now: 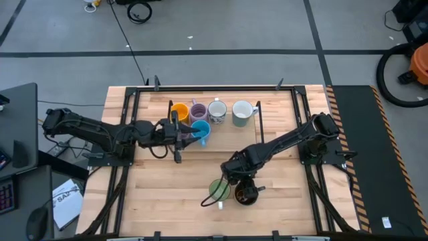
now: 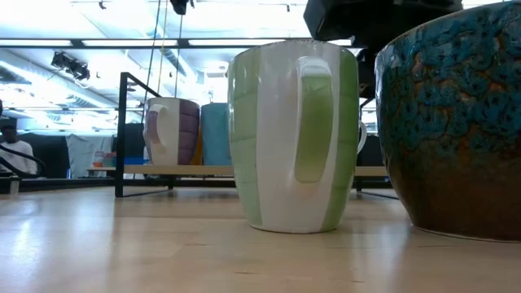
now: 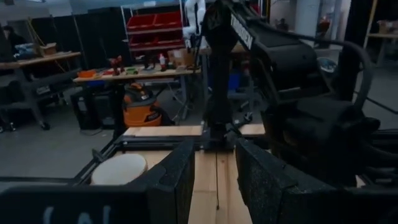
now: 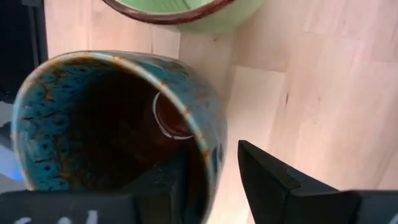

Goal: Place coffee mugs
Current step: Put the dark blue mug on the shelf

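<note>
Pale wooden planks make up the table (image 1: 167, 201), framed by a black metal rail. The left arm (image 1: 93, 132) is stretched along the far half, and the left gripper (image 1: 189, 131) is seen at the bright blue mug (image 1: 201, 130); its fingers (image 3: 171, 180) stand apart in the left wrist view, with a gap of bare wood between them, and whether anything is pinched cannot be told. The right arm (image 1: 287, 142) is reached toward the near middle of the table. The right gripper (image 1: 241, 182) is set over the dark mug (image 4: 112, 124), one finger inside its cavity and the other outside the wall, so the rim is straddled; whether the wall is actually squeezed cannot be told. This mug is glazed in mottled teal and brown. Just to its left the green mug (image 2: 293, 134) is stood upright, striped green and white. Along the far edge a row is formed by the orange mug (image 1: 178, 112), the purple mug (image 1: 198, 111), the white patterned mug (image 1: 217, 110) and the pale mug (image 1: 243, 112).
</note>
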`<state>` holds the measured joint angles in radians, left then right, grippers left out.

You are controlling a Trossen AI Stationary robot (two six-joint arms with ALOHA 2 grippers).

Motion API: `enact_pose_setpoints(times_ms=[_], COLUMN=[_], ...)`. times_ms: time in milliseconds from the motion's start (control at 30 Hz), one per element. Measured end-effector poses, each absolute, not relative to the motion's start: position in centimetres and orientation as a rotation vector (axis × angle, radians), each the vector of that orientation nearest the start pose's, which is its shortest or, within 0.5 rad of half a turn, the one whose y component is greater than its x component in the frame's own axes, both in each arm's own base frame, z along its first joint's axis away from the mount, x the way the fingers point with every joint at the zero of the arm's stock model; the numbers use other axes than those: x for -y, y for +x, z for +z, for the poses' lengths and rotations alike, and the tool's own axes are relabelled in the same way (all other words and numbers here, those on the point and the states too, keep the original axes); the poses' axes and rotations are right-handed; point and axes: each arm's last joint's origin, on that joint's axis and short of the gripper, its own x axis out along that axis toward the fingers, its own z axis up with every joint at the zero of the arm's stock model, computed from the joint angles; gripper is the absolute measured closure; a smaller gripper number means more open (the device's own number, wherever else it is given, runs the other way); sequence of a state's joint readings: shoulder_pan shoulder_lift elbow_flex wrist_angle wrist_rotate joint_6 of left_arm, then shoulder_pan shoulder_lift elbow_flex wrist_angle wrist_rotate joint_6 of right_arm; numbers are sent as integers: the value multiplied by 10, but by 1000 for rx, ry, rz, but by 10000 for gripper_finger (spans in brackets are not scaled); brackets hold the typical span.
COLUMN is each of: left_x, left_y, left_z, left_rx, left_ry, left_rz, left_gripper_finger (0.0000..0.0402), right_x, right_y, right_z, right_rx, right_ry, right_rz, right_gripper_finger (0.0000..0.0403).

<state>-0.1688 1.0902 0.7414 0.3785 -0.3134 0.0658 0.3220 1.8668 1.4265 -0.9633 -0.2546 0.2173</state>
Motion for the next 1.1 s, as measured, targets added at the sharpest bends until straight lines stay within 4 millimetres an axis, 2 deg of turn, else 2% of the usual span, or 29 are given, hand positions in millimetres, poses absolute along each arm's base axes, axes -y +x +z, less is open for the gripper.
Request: enact_pose_setpoints(times_ms=[500,900,1100], left_x=[36,40,40], left_y=[242,241,241], left_z=[310,308,306], left_rx=[-9,-29,-46], left_ry=[58,33,-12], left_rz=[131,112,114], left_gripper_finger=[279,279,279], right_x=[-111,-102,-92], right_y=[338,335,343], right_z=[211,213,240], right_rx=[-1492,-1540,-1515], right_ry=[76,27,-60], right_rz=[314,300,219], right_gripper_finger=[352,353,353])
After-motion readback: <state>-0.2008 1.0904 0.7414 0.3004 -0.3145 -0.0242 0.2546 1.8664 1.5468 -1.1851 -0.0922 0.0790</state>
